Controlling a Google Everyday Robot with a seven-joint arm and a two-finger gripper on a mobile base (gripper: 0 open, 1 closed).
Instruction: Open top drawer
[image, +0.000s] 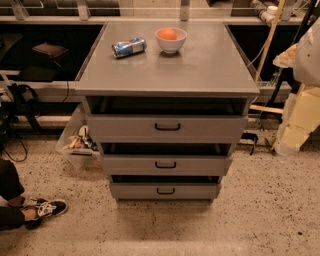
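One grey cabinet fills the middle of the frame, its worktop running from the upper centre down to a front edge just above the drawers. Under that edge are three grey drawers stacked one above another. The top drawer, widest and tallest-fronted, sits at centre frame. The middle drawer and the bottom drawer step narrower below it. A dark gap shows above each front. Each front has one small black bar handle, three in all, and the top drawer's handle is at its centre. I cannot make out the gripper, so I cannot tell whether its fingers are spread or pressed together. A pale shape at the right edge may be part of the robot, but that is unclear. By my reading the task is at the approach step, with nothing yet on the handle. The next move calls for bringing the gripper level with that top handle, closing around the bar, and pulling straight out toward the lower edge of the frame. On the worktop, upper centre, stand one white bowl holding one orange fruit, and just left of it one can lying on its side.
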